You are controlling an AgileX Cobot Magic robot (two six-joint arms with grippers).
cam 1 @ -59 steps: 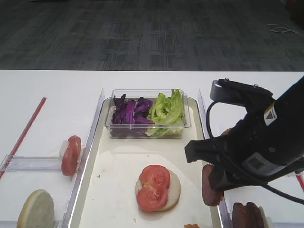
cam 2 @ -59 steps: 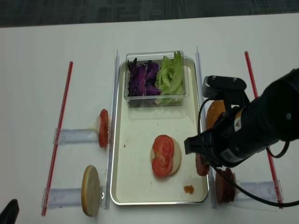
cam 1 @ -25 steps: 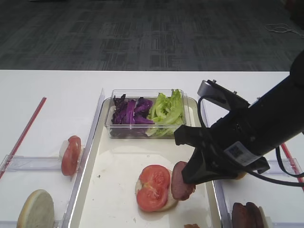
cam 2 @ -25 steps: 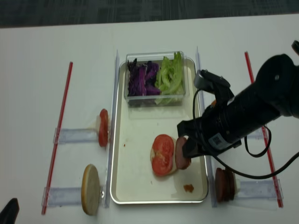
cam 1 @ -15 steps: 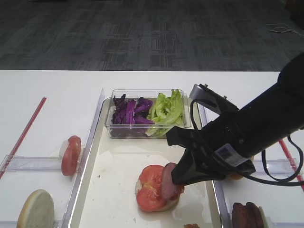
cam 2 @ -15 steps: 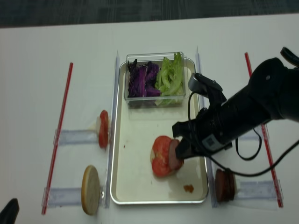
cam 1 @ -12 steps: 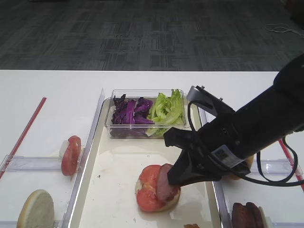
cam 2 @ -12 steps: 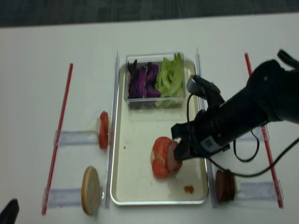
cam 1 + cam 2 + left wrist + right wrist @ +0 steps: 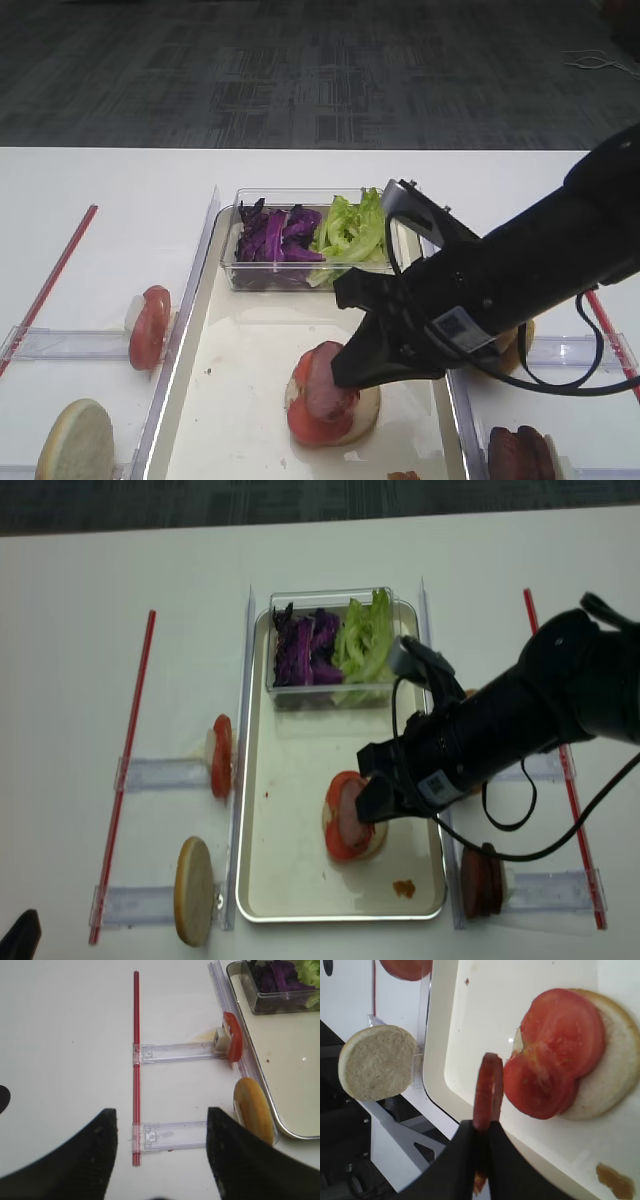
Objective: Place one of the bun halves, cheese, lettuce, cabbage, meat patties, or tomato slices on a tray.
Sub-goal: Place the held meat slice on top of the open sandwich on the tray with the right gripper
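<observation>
My right gripper (image 9: 481, 1132) is clamped on a patty (image 9: 487, 1091), held on edge just above the tomato slices (image 9: 555, 1055) that lie on a bun half (image 9: 615, 1075) in the tray (image 9: 240, 400). My left gripper (image 9: 160, 1135) stands partly open over the table (image 9: 65, 1035), off the tray's left side. Near it, two clear racks (image 9: 175, 1052) hold another tomato slice (image 9: 232, 1040) and another bun (image 9: 255, 1117) by a red strip (image 9: 136, 1065); the tub (image 9: 310, 240) of cabbage (image 9: 272, 235) and lettuce (image 9: 350, 230) sits at the tray's far end, and my right arm hides much of the tray's right side.

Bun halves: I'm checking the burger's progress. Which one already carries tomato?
The bun half lying flat on the tray, under two tomato slices. The bun half left of the tray stands bare on edge in a clear rack.
</observation>
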